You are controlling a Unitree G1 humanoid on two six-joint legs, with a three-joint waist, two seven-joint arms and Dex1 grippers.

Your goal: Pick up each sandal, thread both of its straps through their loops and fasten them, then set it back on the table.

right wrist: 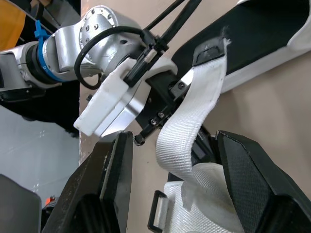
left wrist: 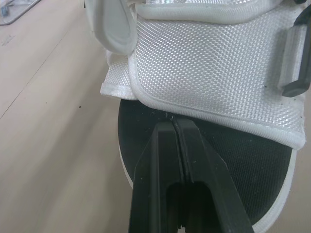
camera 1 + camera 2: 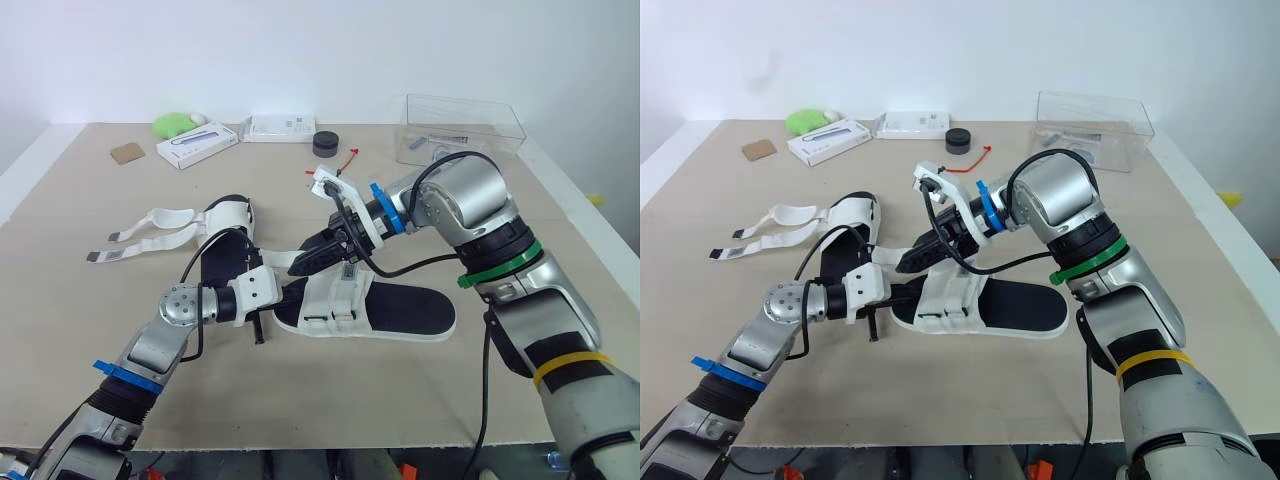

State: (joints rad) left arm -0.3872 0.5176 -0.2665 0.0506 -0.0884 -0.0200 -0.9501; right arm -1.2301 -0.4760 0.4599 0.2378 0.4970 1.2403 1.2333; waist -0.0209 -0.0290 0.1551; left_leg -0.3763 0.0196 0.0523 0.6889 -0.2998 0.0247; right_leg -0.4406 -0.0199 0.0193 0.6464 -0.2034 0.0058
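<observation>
Left wrist view: left gripper [image 2: 175, 127] pinched together at white woven sandal [image 2: 209, 68]; right wrist view: right gripper [image 1: 175, 140] spread around its strap [image 1: 205, 90].

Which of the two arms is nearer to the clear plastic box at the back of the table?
Right. The right arm bends in front of the clear plastic box; the left arm comes in from the near left side, far from it.
</observation>
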